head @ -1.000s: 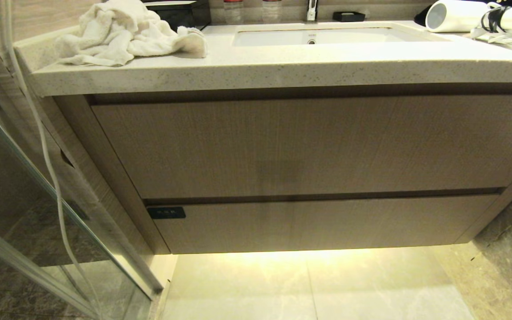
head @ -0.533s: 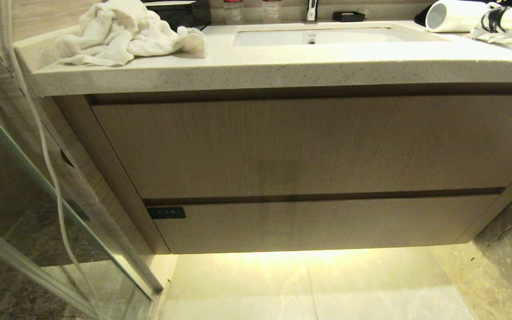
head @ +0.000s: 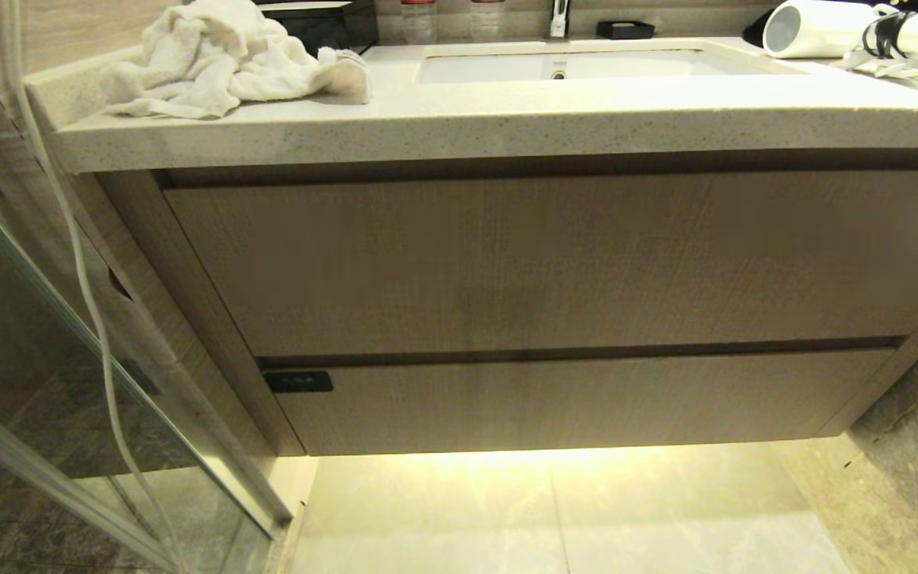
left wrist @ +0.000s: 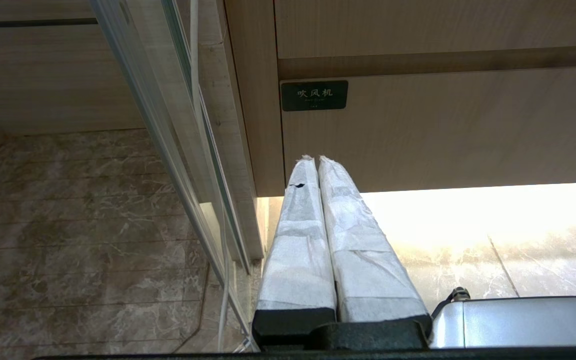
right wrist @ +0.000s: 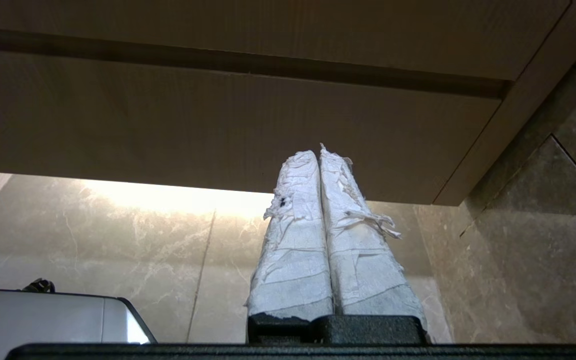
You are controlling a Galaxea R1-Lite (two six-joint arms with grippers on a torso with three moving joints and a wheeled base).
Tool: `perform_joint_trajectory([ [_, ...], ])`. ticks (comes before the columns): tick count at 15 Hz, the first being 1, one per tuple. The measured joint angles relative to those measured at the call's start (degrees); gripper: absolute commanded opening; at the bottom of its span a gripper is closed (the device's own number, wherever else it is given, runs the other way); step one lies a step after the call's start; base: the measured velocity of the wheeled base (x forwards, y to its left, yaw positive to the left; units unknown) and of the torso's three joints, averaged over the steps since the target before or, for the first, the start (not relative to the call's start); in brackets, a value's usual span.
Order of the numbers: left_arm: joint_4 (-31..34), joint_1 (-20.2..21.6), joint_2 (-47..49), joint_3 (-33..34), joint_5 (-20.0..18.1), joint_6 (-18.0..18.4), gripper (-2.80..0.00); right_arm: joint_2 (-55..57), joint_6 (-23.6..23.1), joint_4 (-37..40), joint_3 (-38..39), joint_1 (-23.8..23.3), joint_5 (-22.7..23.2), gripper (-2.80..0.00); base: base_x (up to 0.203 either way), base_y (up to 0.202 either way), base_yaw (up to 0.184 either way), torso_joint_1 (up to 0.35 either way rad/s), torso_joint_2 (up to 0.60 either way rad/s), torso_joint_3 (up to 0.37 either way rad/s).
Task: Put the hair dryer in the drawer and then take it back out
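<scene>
The drawer (head: 578,402), the shallow lower front with the small black label (head: 297,382) at its left end, is sitting fully shut beneath the taller front (head: 539,263). The hair dryer (head: 825,28) is lying on the desk (head: 507,119) at the far right, beside the sink (head: 559,64), with its strapped cord next to it; a crumpled towel (head: 220,60) is resting at the desk's left end.

Both arms are hanging low and neither is showing in the head view. The left end effector (left wrist: 317,159) is pointing at the drawer's left end just under the label, its 2 wrapped fingers pressed together and holding nothing. The right end effector (right wrist: 317,152) is facing the drawer's right part, likewise closed and empty.

The step in hand looks like opening the drawer. With no handle, the dark gap above its front is probably the only purchase, so hooking there near the middle and pulling straight out should be keeping it from racking.
</scene>
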Motion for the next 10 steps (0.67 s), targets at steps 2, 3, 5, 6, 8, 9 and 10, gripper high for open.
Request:
perform_joint_trajectory([
  [2, 0.0, 0.0, 0.0, 0.0, 0.0, 0.0, -2.80, 0.0, 0.0, 0.1, 0.0, 0.0, 0.0, -2.80, 0.000, 0.000, 0.000, 0.000, 0.00, 0.000],
  [3, 0.0, 0.0, 0.0, 0.0, 0.0, 0.0, -2.80, 0.0, 0.1, 0.0, 0.0, 0.0, 0.0, -2.80, 0.000, 0.000, 0.000, 0.000, 0.00, 0.000],
  [5, 0.0, 0.0, 0.0, 0.0, 0.0, 0.0, -2.80, 0.0, 0.9, 0.0, 0.0, 0.0, -0.1, -2.80, 0.000, 0.000, 0.000, 0.000, 0.00, 0.000],
  [6, 0.0, 0.0, 0.0, 0.0, 0.0, 0.0, -2.80, 0.0, 2.0, 0.4, 0.0, 0.0, -0.1, -2.80, 0.000, 0.000, 0.000, 0.000, 0.00, 0.000],
  [8, 0.0, 0.0, 0.0, 0.0, 0.0, 0.0, -2.80, 0.0, 3.1, 2.2, 0.0, 0.0, -0.2, -2.80, 0.000, 0.000, 0.000, 0.000, 0.00, 0.000],
  [9, 0.0, 0.0, 0.0, 0.0, 0.0, 0.0, -2.80, 0.0, 3.2, 2.5, 0.0, 0.0, -0.2, -2.80, 0.000, 0.000, 0.000, 0.000, 0.00, 0.000],
  [10, 0.0, 0.0, 0.0, 0.0, 0.0, 0.0, -2.80, 0.0, 3.3, 2.8, 0.0, 0.0, -0.2, -2.80, 0.000, 0.000, 0.000, 0.000, 0.00, 0.000],
])
